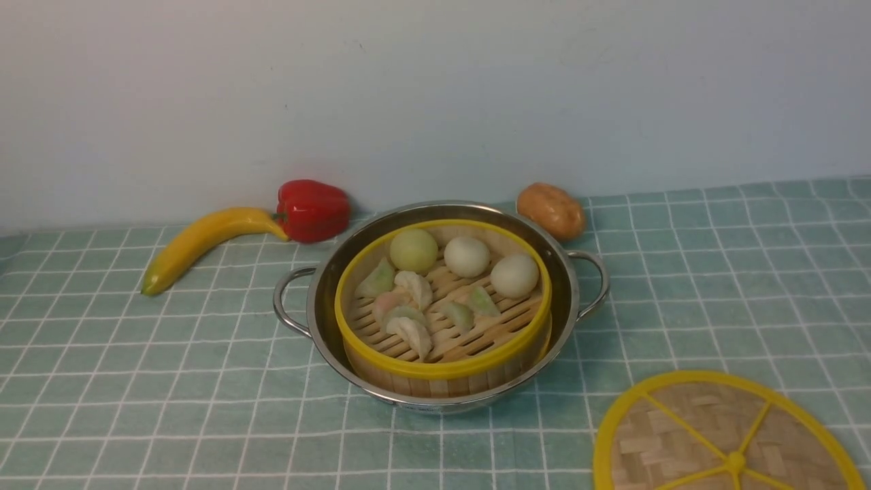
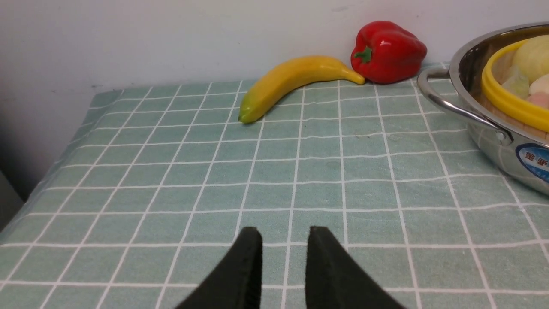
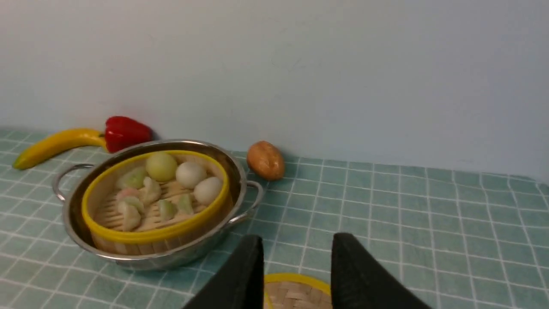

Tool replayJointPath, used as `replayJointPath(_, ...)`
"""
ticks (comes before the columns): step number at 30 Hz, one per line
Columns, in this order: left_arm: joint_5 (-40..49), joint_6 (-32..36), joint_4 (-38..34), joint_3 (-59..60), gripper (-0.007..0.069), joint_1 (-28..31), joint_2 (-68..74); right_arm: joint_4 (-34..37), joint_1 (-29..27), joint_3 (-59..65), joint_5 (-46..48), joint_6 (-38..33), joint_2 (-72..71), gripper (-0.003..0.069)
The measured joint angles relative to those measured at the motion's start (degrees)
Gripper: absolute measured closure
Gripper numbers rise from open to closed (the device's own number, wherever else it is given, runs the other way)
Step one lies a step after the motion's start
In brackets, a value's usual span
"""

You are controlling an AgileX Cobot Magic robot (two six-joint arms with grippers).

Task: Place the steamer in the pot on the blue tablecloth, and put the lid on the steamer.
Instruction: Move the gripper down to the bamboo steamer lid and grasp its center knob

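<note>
Background: pale wall (image 1: 435, 88); I see the surface fully covered by the blue tablecloth (image 1: 136, 354).
Pot (image 1: 314, 306): at mid-cloth.
Steamer (image 1: 442, 371): already seated inside the pot, uncovered.
Lid (image 1: 721, 435): flat on the cloth, right of the pot, just below the right pincer (image 3: 298, 238).
Right pincer: jaws apart, empty; I judge it the nearer arm.
Left pincer (image 2: 283, 234): jaws apart, empty, over bare cloth left of the pot.

left fingers (image 2: 242, 274) matte black, wedge-shaped, tapering to rounded tips; right fingers (image 3: 364, 274) alike
</note>
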Motion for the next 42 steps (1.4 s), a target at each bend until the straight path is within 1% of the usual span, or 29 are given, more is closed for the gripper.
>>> replayJointPath(2, 0.0, 0.0, 0.0, 0.0, 0.0466, 0.0, 0.0, 6.3, 0.0, 0.1, 0.5, -0.4, 2.5, 0.0416)
replayJointPath(4, 0.0, 0.0, 0.0, 0.0, 0.0463, 0.0, 0.0, 10.1, 0.0, 0.4, 0.5, -2.0, 6.4, 0.0416)
replayJointPath(6, 0.0, 0.0, 0.0, 0.0, 0.0457, 0.0, 0.0, 11.2, 0.0, 0.7, 0.5, -3.1, 8.6, 0.0416)
replayJointPath(8, 0.0, 0.0, 0.0, 0.0, 0.0454, 0.0, 0.0, 12.2, 0.0, 1.0, 0.6, -7.4, 16.1, 0.0416)
replayJointPath(9, 0.0, 0.0, 0.0, 0.0, 0.0454, 0.0, 0.0, 12.0, 0.0, 1.1, 0.6, -8.2, 18.1, 0.0416)
replayJointPath(10, 0.0, 0.0, 0.0, 0.0, 0.0454, 0.0, 0.0, 10.8, 0.3, 1.1, 0.5, -11.5, 23.5, 0.0416)
replayJointPath(11, 0.0, 0.0, 0.0, 0.0, 0.0449, 0.0, 0.0, 9.5, 0.9, 1.2, 0.4, -12.8, 26.7, 0.0416)
replayJointPath(12, 0.0, 0.0, 0.0, 0.0, 0.0448, 0.0, 0.0, 9.2, 1.1, 1.2, 0.4, -12.8, 27.4, 0.0416)
replayJointPath(15, 0.0, 0.0, 0.0, 0.0, 0.0444, 0.0, 0.0, 2.3, 4.4, 1.4, 0.4, -14.3, 38.0, 0.0416)
replayJointPath(19, 0.0, 0.0, 0.0, 0.0, 0.0441, 0.0, 0.0, -4.6, 9.5, 1.4, 0.2, -13.6, 48.9, 0.0416)
replayJointPath(20, 0.0, 0.0, 0.0, 0.0, 0.0439, 0.0, 0.0, -4.9, 9.8, 1.4, 0.2, -13.5, 49.4, 0.0416)
replayJointPath(23, 0.0, 0.0, 0.0, 0.0, 0.0433, 0.0, 0.0, -8.1, 14.9, 1.4, 0.2, -11.6, 57.3, 0.0416)
replayJointPath(26, 0.0, 0.0, 0.0, 0.0, 0.0434, 0.0, 0.0, -10.4, 18.3, 1.4, 0.2, -8.9, 63.7, 0.0416)
replayJointPath(29, 0.0, 0.0, 0.0, 0.0, 0.0425, 0.0, 0.0, -12.1, 19.8, 1.4, 0.2, -6.9, 68.5, 0.0416)
replayJointPath(33, 0.0, 0.0, 0.0, 0.0, 0.0422, 0.0, 0.0, -12.6, 20.1, 1.4, -0.3, -5.6, 73.3, 0.0416)
replayJointPath(38, 0.0, 0.0, 0.0, 0.0, 0.0413, 0.0, 0.0, -12.6, 20.1, 1.4, -3.9, -5.0, 76.1, 0.0416)
replayJointPath(42, 0.0, 0.0, 0.0, 0.0, 0.0407, 0.0, 0.0, -12.6, 20.1, 1.4, -5.0, -4.9, 77.6, 0.0416)
